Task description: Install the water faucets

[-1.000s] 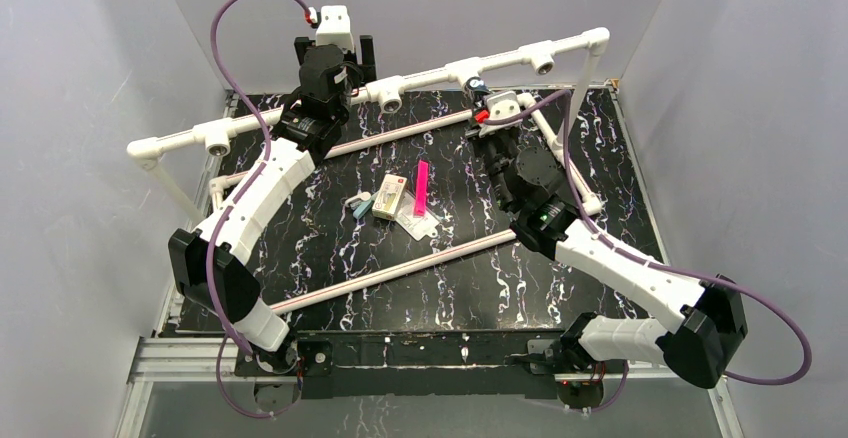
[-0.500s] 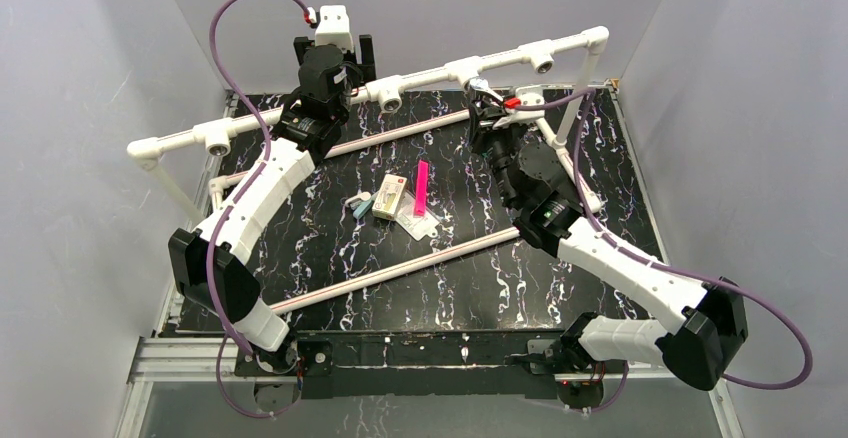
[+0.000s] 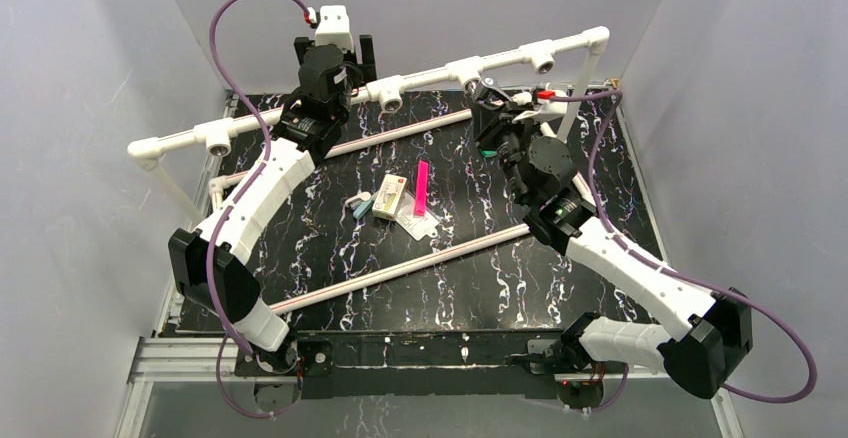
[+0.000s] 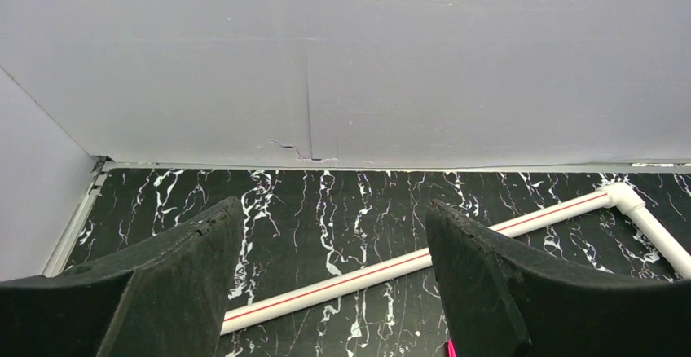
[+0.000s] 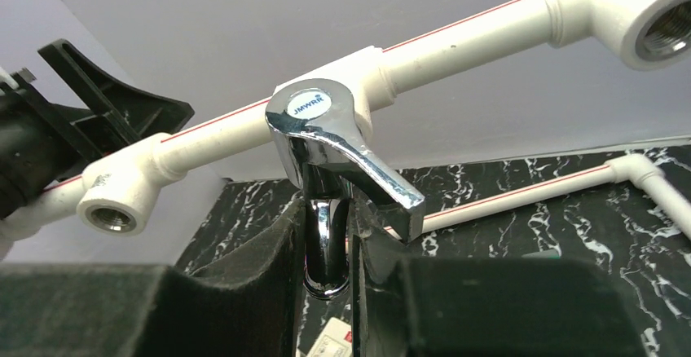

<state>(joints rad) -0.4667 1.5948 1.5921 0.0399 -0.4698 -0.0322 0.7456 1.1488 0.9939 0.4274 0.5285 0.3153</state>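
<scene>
The right pincer [image 5: 328, 269] is clamped on the spout of the water faucet [image 5: 326, 141]. The tap sits at a tee socket [image 5: 373, 76] on the raised white pipe rail [image 5: 464, 39], seemingly already entering the thread, though the joint itself is hidden. It is chromed metal: rigid, fairly heavy and slick, so the spout or body looks the firmest hold for turning. The left pincer [image 4: 330, 292] hangs wide apart and empty above the desk [image 4: 358, 210].

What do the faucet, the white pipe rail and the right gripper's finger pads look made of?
The faucet looks like chrome-plated metal: mirror reflections on lever and spout. The white pipe rail looks like matte plastic, maybe PVC or PPR: moulded tees, red stripe. The finger pads of the right gripper are black, matte, grainy, possibly rubber or foam; unclear which.
</scene>
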